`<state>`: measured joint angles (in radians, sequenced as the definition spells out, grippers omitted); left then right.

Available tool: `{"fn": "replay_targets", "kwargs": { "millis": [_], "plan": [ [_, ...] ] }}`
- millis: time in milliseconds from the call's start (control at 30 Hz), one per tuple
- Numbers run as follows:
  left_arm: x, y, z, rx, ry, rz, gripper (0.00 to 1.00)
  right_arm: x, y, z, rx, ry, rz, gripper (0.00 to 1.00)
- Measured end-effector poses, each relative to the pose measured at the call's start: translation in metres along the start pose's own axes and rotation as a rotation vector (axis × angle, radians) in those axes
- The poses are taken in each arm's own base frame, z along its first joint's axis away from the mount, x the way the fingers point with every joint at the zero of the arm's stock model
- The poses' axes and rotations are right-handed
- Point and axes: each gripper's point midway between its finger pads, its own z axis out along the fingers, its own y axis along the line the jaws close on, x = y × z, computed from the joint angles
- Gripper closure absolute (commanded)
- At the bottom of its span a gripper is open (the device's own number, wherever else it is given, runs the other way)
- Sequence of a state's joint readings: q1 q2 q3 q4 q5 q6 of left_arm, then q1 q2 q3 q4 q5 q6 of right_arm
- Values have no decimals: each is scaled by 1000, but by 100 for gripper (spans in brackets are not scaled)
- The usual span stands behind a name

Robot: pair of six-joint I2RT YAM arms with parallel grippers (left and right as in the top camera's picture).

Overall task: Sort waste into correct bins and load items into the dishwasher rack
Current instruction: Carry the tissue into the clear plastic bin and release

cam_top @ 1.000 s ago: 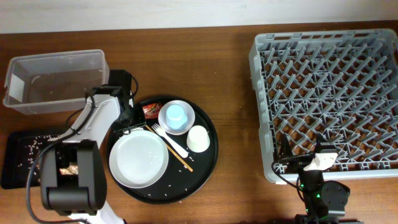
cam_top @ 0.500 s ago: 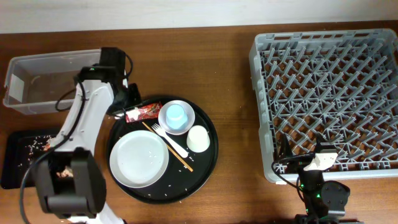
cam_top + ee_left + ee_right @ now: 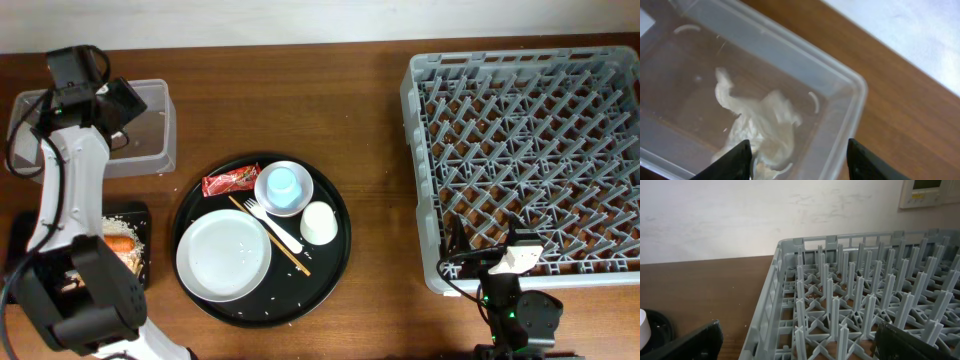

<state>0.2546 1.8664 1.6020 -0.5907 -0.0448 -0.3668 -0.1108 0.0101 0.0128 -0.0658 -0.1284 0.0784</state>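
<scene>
My left gripper (image 3: 118,102) is open above the right end of the clear tub (image 3: 160,150). In the left wrist view the crumpled white tissue (image 3: 762,125) lies inside the tub (image 3: 840,75), beside the left finger of the open gripper (image 3: 800,165). The red wrapper (image 3: 230,181) lies on the round black tray (image 3: 340,255) with the white plate (image 3: 223,255), the white bowl (image 3: 268,198) holding the light-blue cup (image 3: 284,184), the white cup (image 3: 319,223) and the fork (image 3: 272,225). The flat black tray (image 3: 143,215) holds the carrot (image 3: 120,243) and crumbs. My right gripper (image 3: 500,265) is open at the grey rack's (image 3: 530,150) front edge.
A thin brown stick (image 3: 275,240) lies across the round tray beside the fork. In the right wrist view the rack's pegs (image 3: 840,290) fill the space ahead of the open gripper (image 3: 805,347). Bare wooden table (image 3: 375,120) lies between the tray and the rack.
My left arm has swung from the round tray's left edge up and left to above the clear tub. The red wrapper has not moved. The right arm has not moved.
</scene>
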Motion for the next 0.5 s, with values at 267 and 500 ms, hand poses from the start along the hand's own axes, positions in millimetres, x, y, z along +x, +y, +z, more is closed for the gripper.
{"fn": "replay_targets", "kwargs": {
  "millis": [267, 500],
  "plan": [
    [-2, 15, -5, -22, 9, -21, 1, 0, 0, 0, 0, 0, 0, 1],
    [3, 1, -15, 56, 41, -16, 5, 0, 0, 0, 0, 0, 0, 1]
  ]
}}
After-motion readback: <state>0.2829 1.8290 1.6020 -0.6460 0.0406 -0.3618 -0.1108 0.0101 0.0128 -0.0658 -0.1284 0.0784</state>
